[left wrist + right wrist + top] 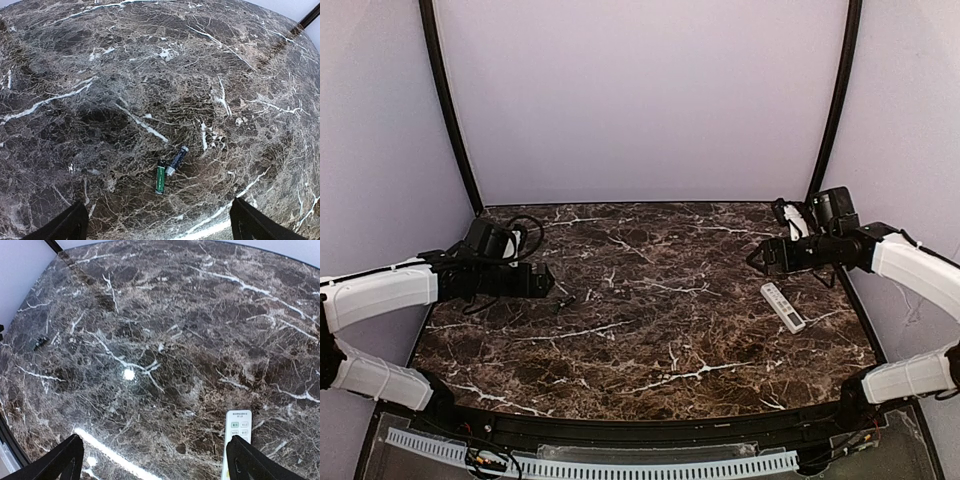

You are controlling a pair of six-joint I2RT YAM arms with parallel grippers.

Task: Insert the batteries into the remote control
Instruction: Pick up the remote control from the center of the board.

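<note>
Left end effector (548,283): hangs released and empty over the desk (650,340). Right end effector (756,258): same, released, empty. Could scatter the batteries (160,177) by closing on both at once, as round cells lying just beside each other probably roll. Could also skid the remote (783,307) along the smooth desk rather than lift it; lies buttons up, so likely needs turning over. Batteries: just ahead of the left end effector, below it. Remote: near the right end effector, on its near side, well apart from the batteries
</note>
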